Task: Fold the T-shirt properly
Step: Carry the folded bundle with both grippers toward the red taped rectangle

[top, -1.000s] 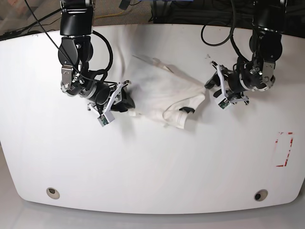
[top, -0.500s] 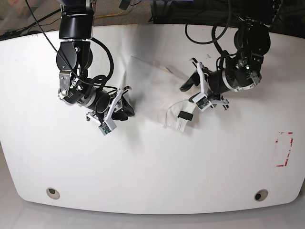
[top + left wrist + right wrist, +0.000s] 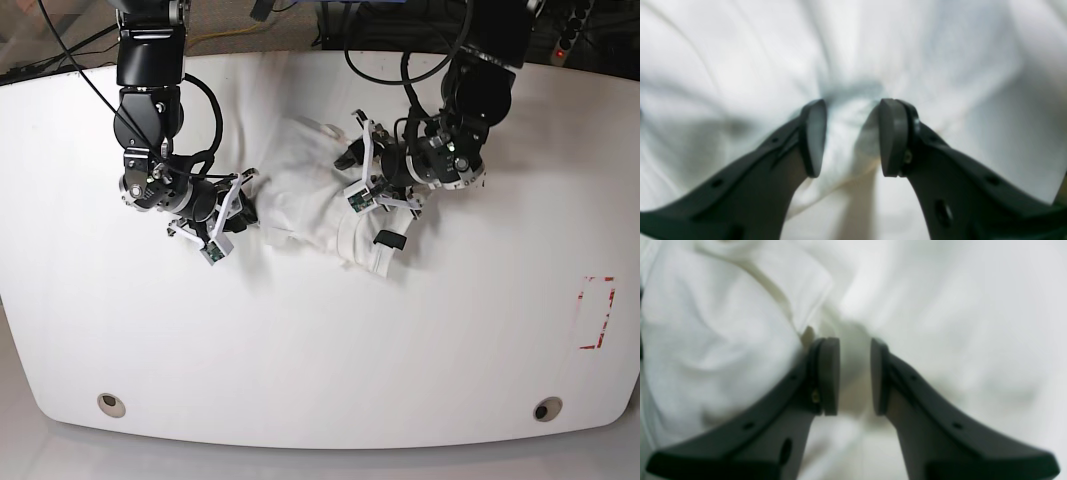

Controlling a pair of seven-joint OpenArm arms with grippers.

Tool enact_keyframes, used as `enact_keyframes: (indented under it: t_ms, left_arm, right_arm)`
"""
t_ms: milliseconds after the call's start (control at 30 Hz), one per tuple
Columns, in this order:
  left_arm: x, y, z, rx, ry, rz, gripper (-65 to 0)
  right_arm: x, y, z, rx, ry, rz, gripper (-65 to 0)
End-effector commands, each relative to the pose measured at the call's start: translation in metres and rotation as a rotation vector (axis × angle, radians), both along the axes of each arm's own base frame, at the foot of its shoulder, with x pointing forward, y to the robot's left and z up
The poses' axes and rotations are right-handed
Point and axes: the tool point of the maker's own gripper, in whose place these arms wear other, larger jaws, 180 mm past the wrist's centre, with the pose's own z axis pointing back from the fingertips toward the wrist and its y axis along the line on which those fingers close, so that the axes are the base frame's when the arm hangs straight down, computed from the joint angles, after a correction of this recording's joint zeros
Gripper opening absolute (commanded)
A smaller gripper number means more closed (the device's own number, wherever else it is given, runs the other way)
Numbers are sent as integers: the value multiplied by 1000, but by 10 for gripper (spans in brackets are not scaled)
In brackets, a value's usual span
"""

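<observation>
probably a lab: white table point(image 3: 320, 350), 2 cabled robot arms point(image 3: 150, 90).

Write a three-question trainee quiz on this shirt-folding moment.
1. True or false: the T-shirt lies flat and spread out.
2. What sits between the left gripper fingers? A) a cable B) white cloth C) nothing
3. Which color is the marked rectangle near the table edge?

Key: 1 false, it is bunched between both arms. 2 B. 3 red.
</observation>
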Motion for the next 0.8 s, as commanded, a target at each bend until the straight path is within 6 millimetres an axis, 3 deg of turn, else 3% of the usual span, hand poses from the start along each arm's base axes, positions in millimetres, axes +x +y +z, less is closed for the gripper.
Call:
enact_keyframes:
  t_ms: [0,133,367,533,600,767]
  left_arm:
    - [23,12,4,42,-28,35,-406]
    - [46,36,22,65,-91,71,-406]
    - [65,76,72,124,-256,103,-406]
    - [68,96,86,181,-281,147,-406]
    - [70,104,90,188,-285,176,-406]
    - [74,97,94,140,-283,224,-403]
  right_arm:
    - [9,-1,12,1,-48,1,-510]
    - [-1,9,11,-6,-53,22,-510]
    - [-41,78,11,5,-37,215,-510]
    - [-52,114,18,68,-35,244,-510]
    - [-52,124,21,90,-37,245,-510]
    - [-43,124,36,91,-85,243,-510]
